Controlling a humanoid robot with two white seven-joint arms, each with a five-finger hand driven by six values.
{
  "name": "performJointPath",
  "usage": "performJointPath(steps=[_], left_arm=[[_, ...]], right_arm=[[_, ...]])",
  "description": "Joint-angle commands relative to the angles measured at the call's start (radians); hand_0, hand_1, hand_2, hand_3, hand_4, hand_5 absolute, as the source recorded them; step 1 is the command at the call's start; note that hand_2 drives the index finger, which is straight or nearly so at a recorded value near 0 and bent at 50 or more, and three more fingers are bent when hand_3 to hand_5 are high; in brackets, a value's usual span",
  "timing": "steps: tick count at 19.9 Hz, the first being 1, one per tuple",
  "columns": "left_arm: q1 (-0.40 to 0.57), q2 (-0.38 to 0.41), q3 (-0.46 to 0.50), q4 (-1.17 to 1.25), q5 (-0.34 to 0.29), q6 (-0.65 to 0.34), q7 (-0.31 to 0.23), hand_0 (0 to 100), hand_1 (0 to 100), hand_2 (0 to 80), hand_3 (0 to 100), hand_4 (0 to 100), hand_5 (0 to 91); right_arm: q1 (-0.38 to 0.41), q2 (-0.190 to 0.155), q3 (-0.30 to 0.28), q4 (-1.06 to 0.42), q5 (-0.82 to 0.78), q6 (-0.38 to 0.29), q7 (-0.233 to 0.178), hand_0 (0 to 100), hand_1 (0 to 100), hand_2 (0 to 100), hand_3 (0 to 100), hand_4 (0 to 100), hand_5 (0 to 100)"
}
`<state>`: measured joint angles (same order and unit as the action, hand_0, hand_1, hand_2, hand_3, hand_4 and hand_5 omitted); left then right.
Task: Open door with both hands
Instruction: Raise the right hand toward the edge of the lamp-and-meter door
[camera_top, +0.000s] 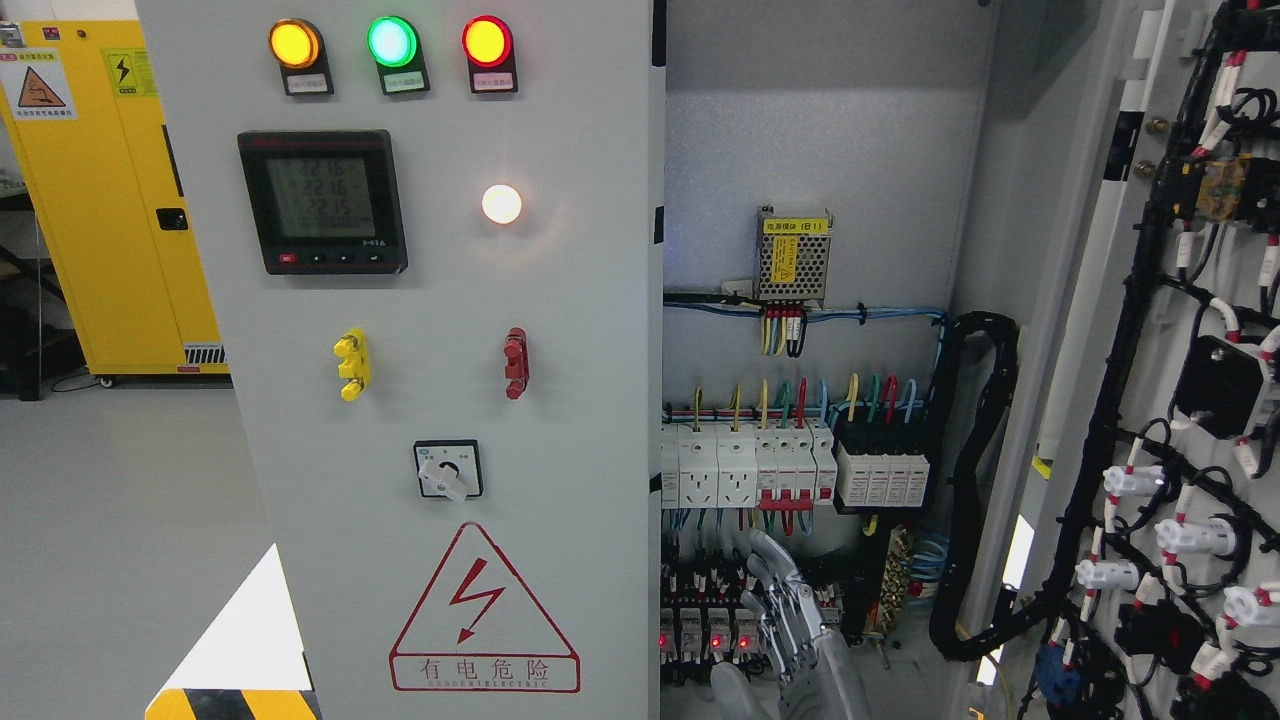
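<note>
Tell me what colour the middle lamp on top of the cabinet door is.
Green; the middle lamp glows between an amber and a red one, in the head view.

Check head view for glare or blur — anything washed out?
Head view: white lamp blooms, casting a halo on the left door; meter display digits faint but legible; breakers sharp; a hand at the bottom edge slightly soft.

Open cabinet bay (810, 130), perhaps wiring-crowded below

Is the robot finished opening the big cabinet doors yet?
Half done, it looks. The right door is swung wide open, showing the wiring inside. One hand is raised at the bottom, fingers spread, holding nothing. The left door with the lamps looks shut, so it is left to open.
</note>
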<state>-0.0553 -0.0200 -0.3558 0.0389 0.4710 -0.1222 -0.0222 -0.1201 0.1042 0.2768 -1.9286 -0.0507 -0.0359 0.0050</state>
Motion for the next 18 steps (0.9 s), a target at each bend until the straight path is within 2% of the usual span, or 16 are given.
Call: performJointPath(steps=[1, 4, 9, 14, 18], left_arm=[[-0.003, -0.015, 0.001, -0.001, 0.000, -0.001, -0.001, 12, 56, 0.0, 0, 0, 0.0], [-0.003, -0.014, 0.000, -0.001, -0.002, -0.001, -0.001, 12, 56, 0.0, 0, 0, 0.0], [-0.003, -0.015, 0.001, -0.001, -0.002, -0.001, -0.001, 12, 56, 0.0, 0, 0, 0.0], [-0.003, -0.011, 0.001, 0.001, -0.002, -0.001, -0.001, 12, 56, 0.0, 0, 0, 0.0], [0.000, -0.011, 0.001, 0.003, -0.002, -0.001, -0.001, 12, 56, 0.0, 0, 0, 0.0]], right_arm=[[-0.140, 0.022, -0.025, 0.175, 0.003, 0.020, 0.003, 0, 50, 4, 0, 0, 0], [-0.202, 0.018, -0.067, 0.220, -0.001, 0.060, 0.004, 0, 50, 4, 0, 0, 0], [-0.263, 0.017, -0.097, 0.270, -0.003, 0.068, 0.010, 0, 50, 4, 0, 0, 0], [-0.289, 0.012, -0.096, 0.287, -0.008, 0.113, 0.013, 0, 50, 4, 0, 0, 0], [-0.343, 0.012, -0.097, 0.324, -0.009, 0.117, 0.013, 0, 50, 4, 0, 0, 0]])
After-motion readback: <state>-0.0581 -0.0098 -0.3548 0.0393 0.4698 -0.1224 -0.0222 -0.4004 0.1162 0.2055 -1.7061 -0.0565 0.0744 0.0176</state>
